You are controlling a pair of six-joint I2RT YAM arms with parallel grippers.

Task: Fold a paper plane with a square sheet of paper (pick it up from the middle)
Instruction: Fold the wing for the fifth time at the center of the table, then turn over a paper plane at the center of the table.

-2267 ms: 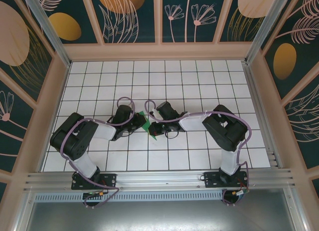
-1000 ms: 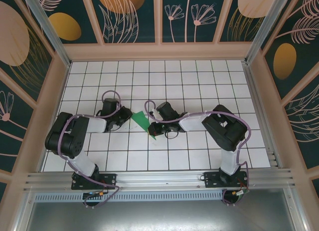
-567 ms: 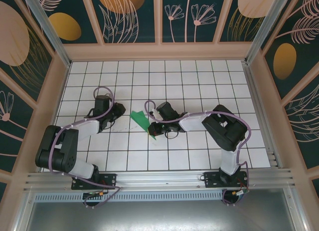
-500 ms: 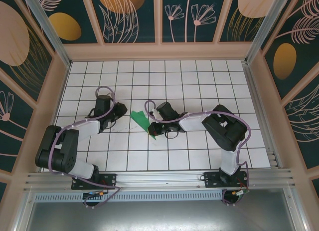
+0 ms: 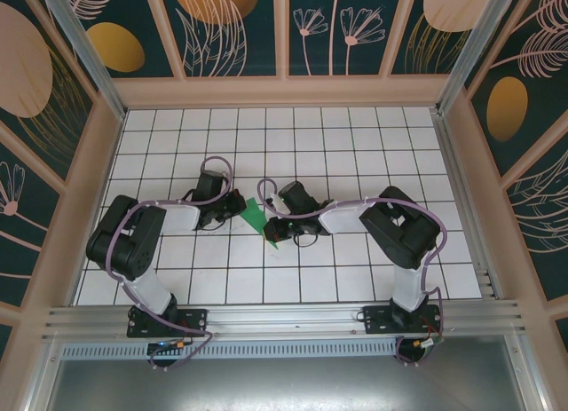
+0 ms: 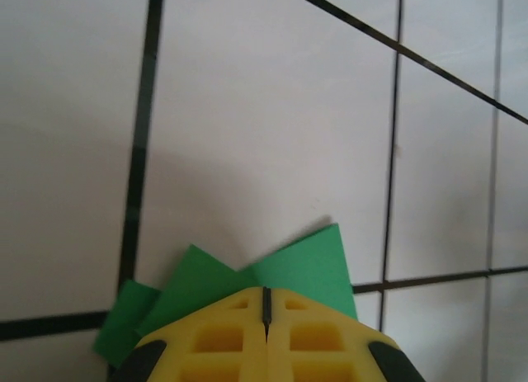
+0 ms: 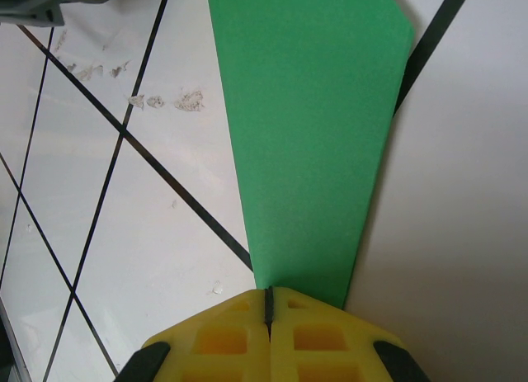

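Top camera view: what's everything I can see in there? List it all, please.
folded paper: one, bright green, mid-table between the grippers
table: one, white tiles with black grid lines, under everything
wall panels: several, dark teal with peach plant prints, around three sides
rail: one, silver metal, along the near edge
left gripper: one, black with yellow fingertips, shut, at the paper's wide end
right gripper: one, same colours, shut, at the paper's narrow end

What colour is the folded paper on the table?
The paper is plain bright green, clearest in the right wrist view.
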